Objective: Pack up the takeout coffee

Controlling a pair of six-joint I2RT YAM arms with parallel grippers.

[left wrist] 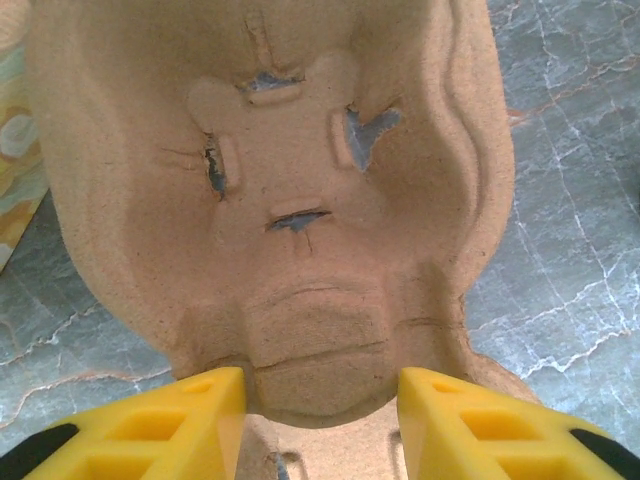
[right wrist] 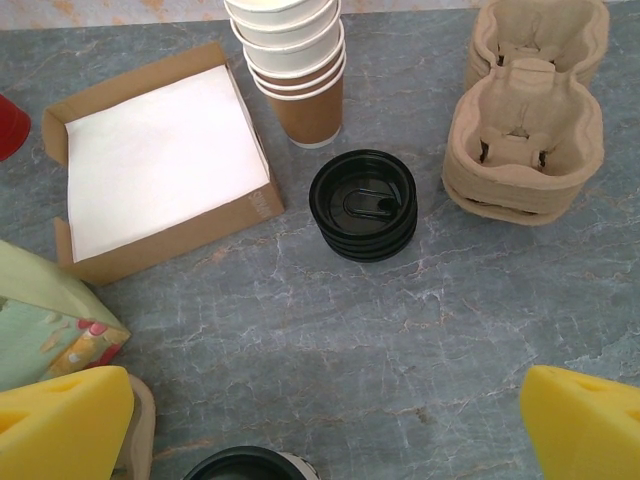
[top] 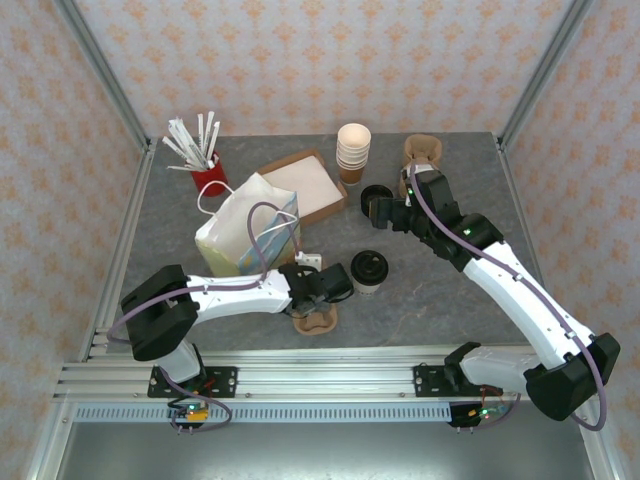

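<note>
The takeout coffee (top: 369, 270), a small cup under a round black lid, stands upright mid-table; its lid rim (right wrist: 245, 465) peeks in at the bottom of the right wrist view. Just left of it lies a brown pulp cup carrier (top: 318, 320). My left gripper (top: 322, 298) is down on that carrier (left wrist: 300, 180). Its yellow fingers (left wrist: 200, 420) sit against both sides of the carrier's middle ridge, at the left gripper (left wrist: 320, 400). My right gripper (top: 385, 210) hovers open behind the coffee, over bare table, at the right gripper (right wrist: 325, 425).
A floral paper bag (top: 250, 235) stands left of the carrier. Behind are a napkin box (right wrist: 150, 160), a cream cup stack (right wrist: 295, 60), a stack of black lids (right wrist: 363, 205), spare carriers (right wrist: 525, 140) and a red cup of stirrers (top: 208, 170).
</note>
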